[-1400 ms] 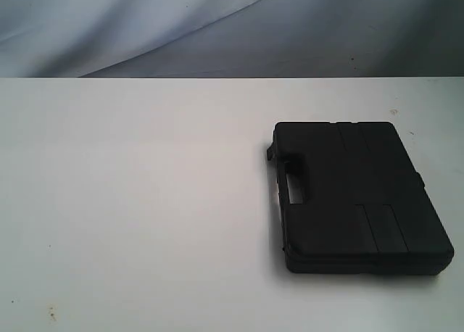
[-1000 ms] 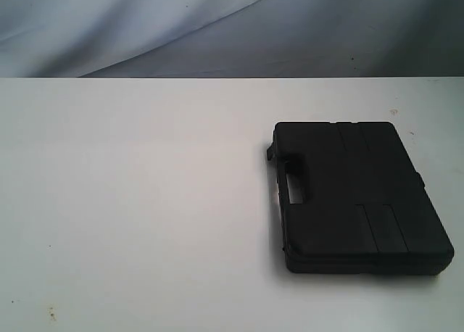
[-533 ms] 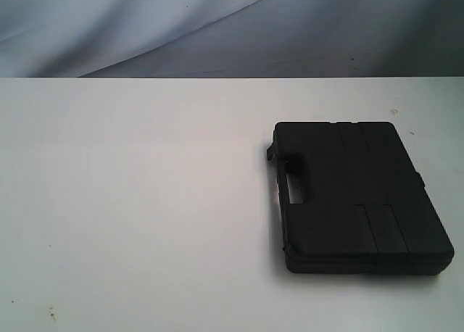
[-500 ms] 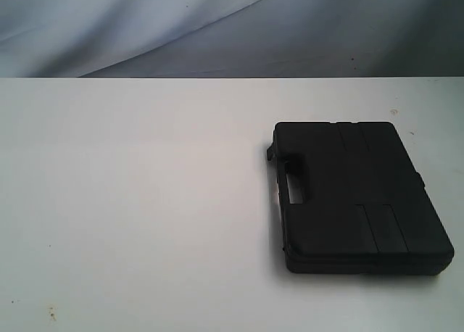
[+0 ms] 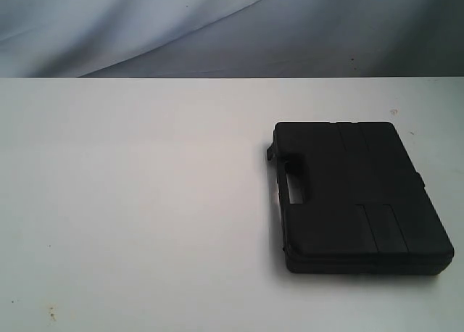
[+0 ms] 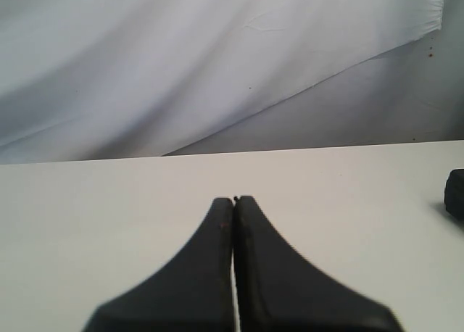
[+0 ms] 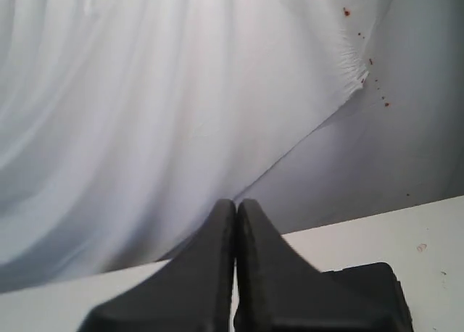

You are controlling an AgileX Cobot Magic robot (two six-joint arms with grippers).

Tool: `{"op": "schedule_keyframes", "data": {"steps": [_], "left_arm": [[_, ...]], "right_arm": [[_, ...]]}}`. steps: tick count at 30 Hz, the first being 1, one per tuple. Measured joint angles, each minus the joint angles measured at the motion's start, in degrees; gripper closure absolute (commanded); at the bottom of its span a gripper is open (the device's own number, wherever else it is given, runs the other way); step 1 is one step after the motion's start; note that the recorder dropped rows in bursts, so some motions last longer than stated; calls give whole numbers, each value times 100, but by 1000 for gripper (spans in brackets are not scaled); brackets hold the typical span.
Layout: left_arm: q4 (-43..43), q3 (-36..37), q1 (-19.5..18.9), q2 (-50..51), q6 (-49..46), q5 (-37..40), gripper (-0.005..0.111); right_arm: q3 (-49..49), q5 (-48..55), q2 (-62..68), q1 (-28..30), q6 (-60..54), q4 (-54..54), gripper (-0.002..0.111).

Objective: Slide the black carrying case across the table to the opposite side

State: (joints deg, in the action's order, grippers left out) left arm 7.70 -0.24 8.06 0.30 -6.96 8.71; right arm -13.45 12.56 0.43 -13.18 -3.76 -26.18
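Note:
The black carrying case lies flat on the right part of the white table, its handle cut-out facing left. Neither arm shows in the exterior view. In the left wrist view my left gripper is shut with nothing in it, above bare tabletop, and a corner of the case peeks in at the frame edge. In the right wrist view my right gripper is shut and empty, with part of the case just beyond and below its fingers.
A pale draped cloth backdrop hangs behind the table's far edge. Small specks mark the tabletop near the front left. The case sits close to the table's right side.

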Motion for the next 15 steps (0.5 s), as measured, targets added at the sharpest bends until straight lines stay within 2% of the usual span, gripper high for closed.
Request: {"op": "schedule_keyframes", "data": {"steps": [7, 15], "left_arm": [[0, 0, 0, 0, 0, 0, 106], [0, 0, 0, 0, 0, 0, 106]], "right_arm": [[-786, 958, 1083, 0, -1039, -163, 108], [-1749, 1349, 2553, 0, -2370, -1324, 108]]}}
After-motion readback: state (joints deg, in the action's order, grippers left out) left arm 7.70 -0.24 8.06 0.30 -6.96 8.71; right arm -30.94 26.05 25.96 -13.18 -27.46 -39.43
